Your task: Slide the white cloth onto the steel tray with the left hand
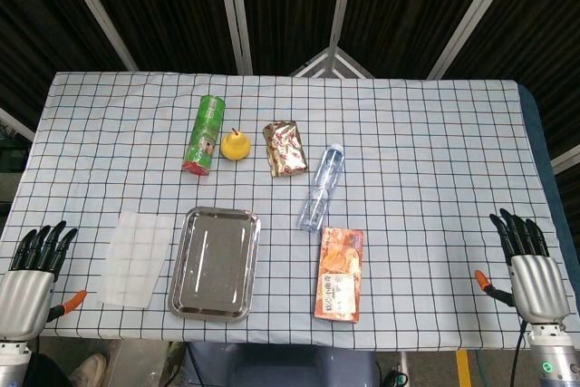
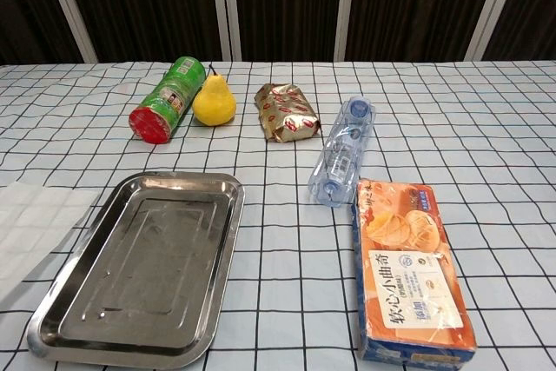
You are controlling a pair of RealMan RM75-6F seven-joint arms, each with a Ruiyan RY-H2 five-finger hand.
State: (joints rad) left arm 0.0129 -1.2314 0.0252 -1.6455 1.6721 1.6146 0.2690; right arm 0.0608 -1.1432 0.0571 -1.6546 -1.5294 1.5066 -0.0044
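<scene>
- White cloth (image 1: 135, 258) lies flat near the desk's front-left corner, just beside the steel tray (image 1: 215, 263).
- Left hand (image 1: 32, 276) and right hand (image 1: 528, 265), fingers spread, hold nothing.

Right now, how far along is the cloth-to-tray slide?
Not started. The white cloth lies flat on the table, left of the steel tray, which holds nothing. The left hand is open at the table edge, off the cloth. Left to do: reach the cloth and slide it right onto the tray.
</scene>
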